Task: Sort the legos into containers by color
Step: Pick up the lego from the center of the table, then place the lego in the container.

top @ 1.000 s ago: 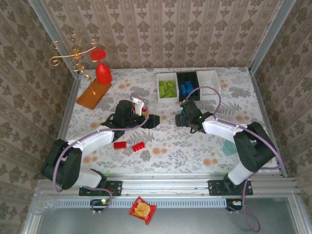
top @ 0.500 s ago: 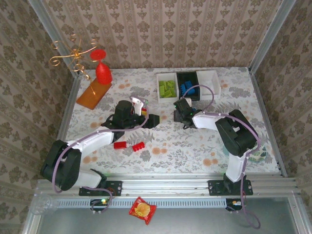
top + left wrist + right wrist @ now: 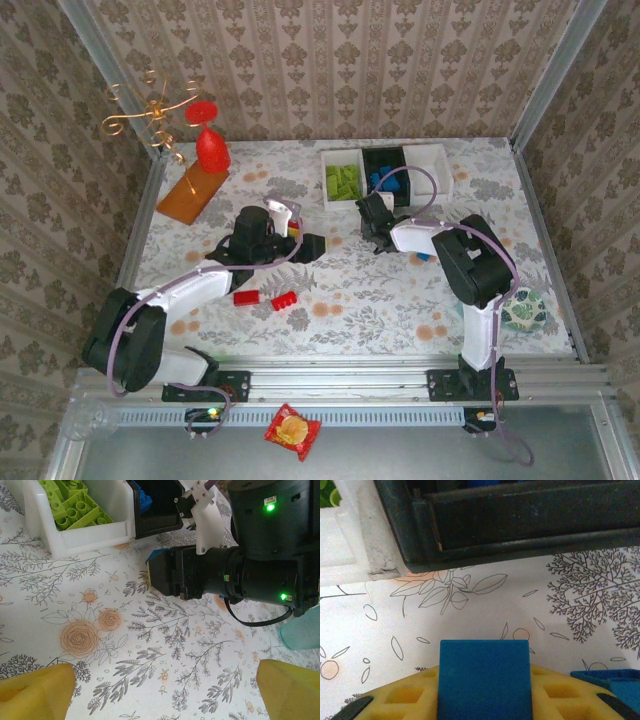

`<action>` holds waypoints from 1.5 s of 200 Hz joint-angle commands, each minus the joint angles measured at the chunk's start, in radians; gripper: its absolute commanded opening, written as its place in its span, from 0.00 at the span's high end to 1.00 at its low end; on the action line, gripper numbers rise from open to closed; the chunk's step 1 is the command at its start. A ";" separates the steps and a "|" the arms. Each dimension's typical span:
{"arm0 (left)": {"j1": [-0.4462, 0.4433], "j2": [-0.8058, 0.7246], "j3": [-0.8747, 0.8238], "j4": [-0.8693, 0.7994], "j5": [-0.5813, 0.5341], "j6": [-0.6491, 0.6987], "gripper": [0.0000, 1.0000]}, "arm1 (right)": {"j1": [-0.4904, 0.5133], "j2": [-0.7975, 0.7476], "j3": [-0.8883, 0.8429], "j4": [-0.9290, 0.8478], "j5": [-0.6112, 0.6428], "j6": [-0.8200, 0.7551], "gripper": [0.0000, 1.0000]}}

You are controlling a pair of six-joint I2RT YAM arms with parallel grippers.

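Blue lego brick [image 3: 484, 677] is sitting clamped between the right gripper's [image 3: 372, 214] yellow pads [image 3: 400, 696], just in front of the black bin [image 3: 520, 520]. Left gripper [image 3: 162, 692] is hanging wide open above the floral table [image 3: 400, 290], red bricks [image 3: 246, 297] lying nearby.

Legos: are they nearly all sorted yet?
Not yet. Done: green legos are in the left white bin, blue ones in the black bin. In hand: the right gripper holds a blue lego just before the black bin. Left: two red legos lie on the table near the open left gripper; the right white bin looks empty.
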 commanded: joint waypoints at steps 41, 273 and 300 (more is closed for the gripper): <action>0.009 -0.029 -0.012 -0.008 0.002 0.018 0.05 | -0.015 -0.248 -0.080 0.125 -0.076 -0.125 0.70; -0.007 -0.071 -0.013 -0.016 0.032 0.007 0.04 | -0.264 -0.119 0.309 -0.092 -0.404 -0.080 0.39; -0.021 -0.054 0.013 -0.037 0.068 0.024 0.04 | -0.232 -0.353 -0.026 -0.075 -0.308 -0.065 0.33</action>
